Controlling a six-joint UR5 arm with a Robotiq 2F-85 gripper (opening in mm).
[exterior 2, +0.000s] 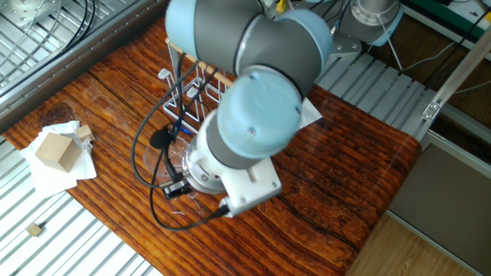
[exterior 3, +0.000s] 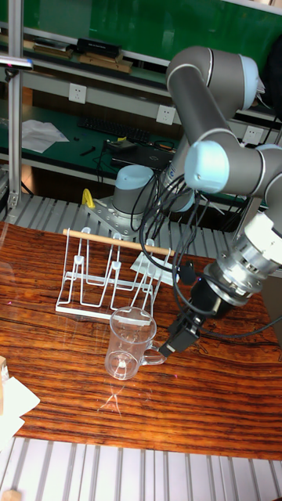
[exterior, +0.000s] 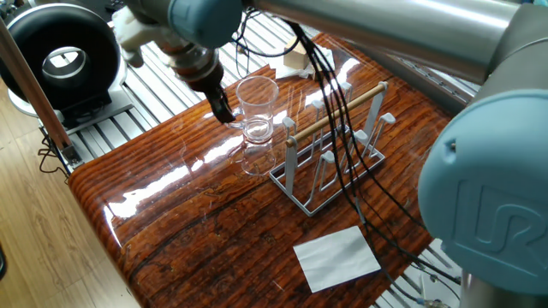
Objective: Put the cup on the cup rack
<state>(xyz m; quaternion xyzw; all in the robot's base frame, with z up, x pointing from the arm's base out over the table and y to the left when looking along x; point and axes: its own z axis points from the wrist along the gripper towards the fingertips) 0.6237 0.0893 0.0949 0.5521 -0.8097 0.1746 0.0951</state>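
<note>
On the counter (exterior: 197,248) beside the rack (exterior 3: 110,278), the pincer (exterior 3: 174,340) is clenched on the handle of the cup (exterior 3: 129,340), which looks slippery, light and easy to break.

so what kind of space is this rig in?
Looks like a robotics lab or workshop bench. The wooden tabletop sits on slotted aluminium framing, and a workbench with a keyboard and wall sockets stands behind the arm.
</note>
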